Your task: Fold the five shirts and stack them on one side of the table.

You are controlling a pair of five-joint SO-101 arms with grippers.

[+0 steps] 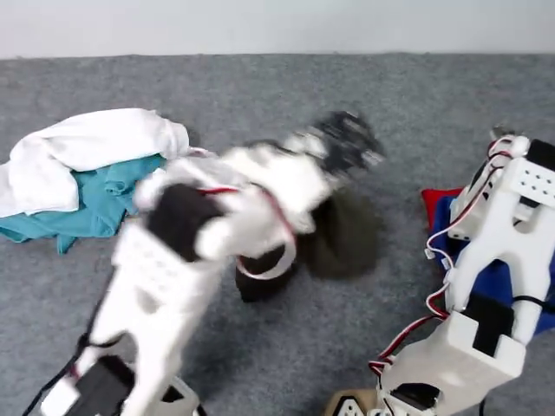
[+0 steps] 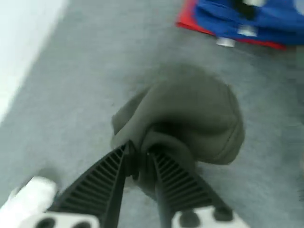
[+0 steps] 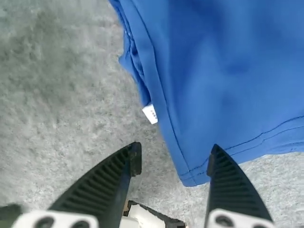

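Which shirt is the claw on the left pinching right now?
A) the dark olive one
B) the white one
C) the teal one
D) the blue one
A: the left claw is shut on a bunched fold of the dark olive shirt, which hangs above the grey table.

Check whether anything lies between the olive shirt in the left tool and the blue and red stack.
Nothing visible does: bare grey table covering separates the olive shirt from the blue shirt and red shirt. The right tool, open, hovers over that stack, possibly crowding the drop.
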